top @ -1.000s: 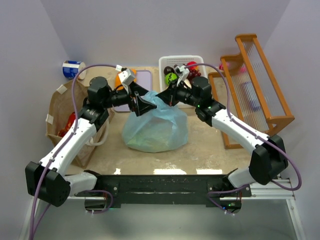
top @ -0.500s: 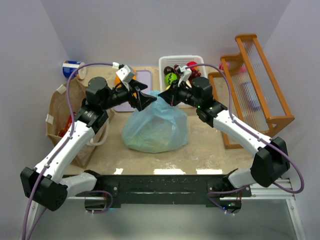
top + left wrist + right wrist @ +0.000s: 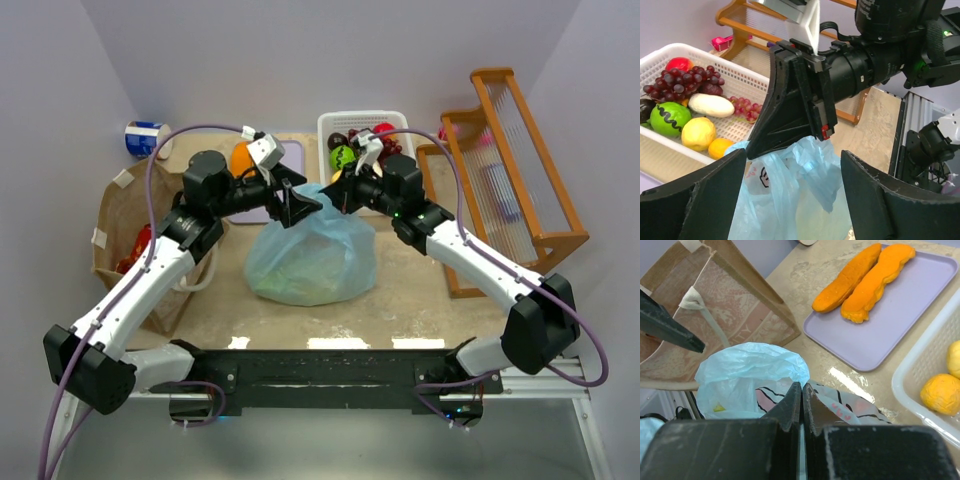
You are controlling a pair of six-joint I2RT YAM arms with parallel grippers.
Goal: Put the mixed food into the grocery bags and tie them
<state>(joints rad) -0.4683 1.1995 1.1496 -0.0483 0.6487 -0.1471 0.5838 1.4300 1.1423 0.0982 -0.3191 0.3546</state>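
My left hand (image 3: 296, 203) is wide open and holds nothing. Over the last second it drew back a little, narrowed slightly and has now swung in again, so the gathered top of the blue bag (image 3: 312, 255) lies between its fingers, unpinched. My right hand (image 3: 333, 193) is clamped shut on that same bunch of plastic, holding it up. The bag sits bulging mid-table (image 3: 400, 300). I read this as lining up the tie. Toy food (image 3: 669, 119) remains in the white basket (image 3: 330, 122); the paper bag (image 3: 125, 215) stands far left.
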